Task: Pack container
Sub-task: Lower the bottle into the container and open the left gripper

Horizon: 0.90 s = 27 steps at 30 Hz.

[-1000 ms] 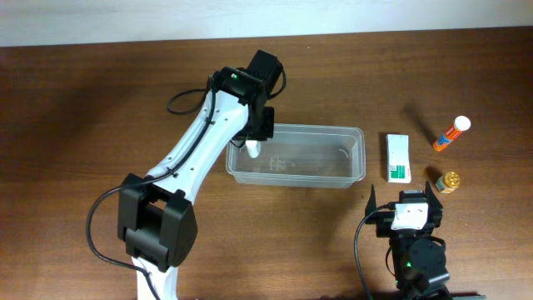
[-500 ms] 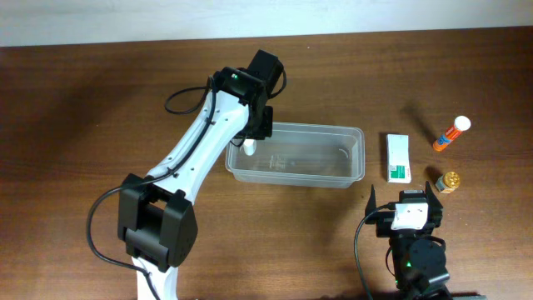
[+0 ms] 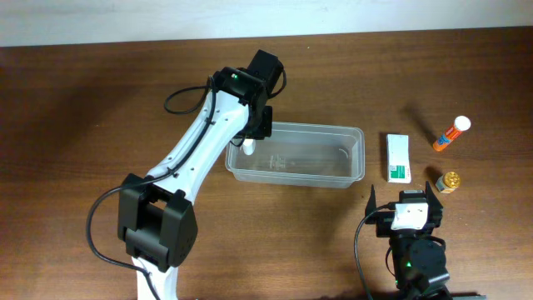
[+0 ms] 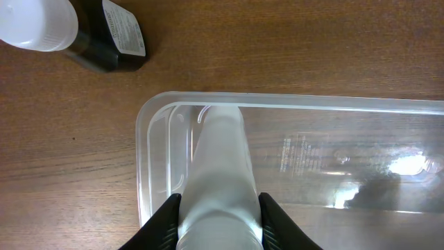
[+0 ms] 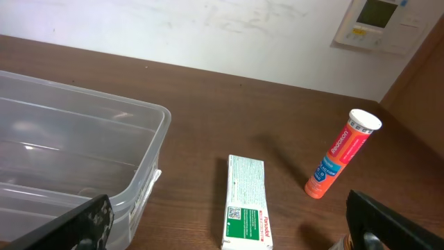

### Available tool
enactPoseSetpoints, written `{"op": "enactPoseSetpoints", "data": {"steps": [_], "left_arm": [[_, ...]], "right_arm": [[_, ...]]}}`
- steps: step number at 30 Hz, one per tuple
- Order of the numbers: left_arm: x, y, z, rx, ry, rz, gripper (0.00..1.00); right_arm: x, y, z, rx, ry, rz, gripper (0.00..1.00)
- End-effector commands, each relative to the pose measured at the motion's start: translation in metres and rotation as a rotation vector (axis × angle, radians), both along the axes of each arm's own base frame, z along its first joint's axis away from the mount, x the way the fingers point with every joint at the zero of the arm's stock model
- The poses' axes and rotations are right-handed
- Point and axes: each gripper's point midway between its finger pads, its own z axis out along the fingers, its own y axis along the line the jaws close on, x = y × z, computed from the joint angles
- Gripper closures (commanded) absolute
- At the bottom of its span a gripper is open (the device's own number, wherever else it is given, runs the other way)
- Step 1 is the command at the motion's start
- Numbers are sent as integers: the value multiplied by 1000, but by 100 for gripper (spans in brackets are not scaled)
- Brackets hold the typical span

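Note:
The container (image 3: 356,133) is a clear shallow tub at the table's middle; it also shows in the left wrist view (image 4: 144,125) and the right wrist view (image 5: 158,117). My left gripper (image 3: 249,143) is shut on a white bottle (image 4: 218,173) and holds it over the tub's left end, tip pointing inside. My right gripper (image 3: 403,194) is open and empty near the table's front edge, right of the tub. Nothing else shows inside the tub.
A white-and-green box (image 3: 398,157) lies right of the tub. An orange tube with a white cap (image 3: 450,133) and a small amber bottle (image 3: 450,182) lie further right. A dark bottle with a white cap (image 4: 104,42) stands just beyond the tub's left corner.
My left gripper has shifted very slightly to the left with the white bottle. The right arm has not moved.

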Motion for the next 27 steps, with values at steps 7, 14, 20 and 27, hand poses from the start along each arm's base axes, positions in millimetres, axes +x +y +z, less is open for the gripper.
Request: {"op": "enactPoseSetpoints", "data": {"steps": [7,14,20,27], "left_arm": [[0,2,0,21,-10,15,70],[-2,6,-9,45,-2,17,70],[-6,10,-24,64,15,17,70],[-5,9,-28,60,8,17,70]], "right_arm": [[0,-1,2,-5,-5,0,2],[0,-1,2,-5,-4,0,2],[0,-1,2,-5,-5,0,2],[0,-1,2,-5,-5,0,2]]}}
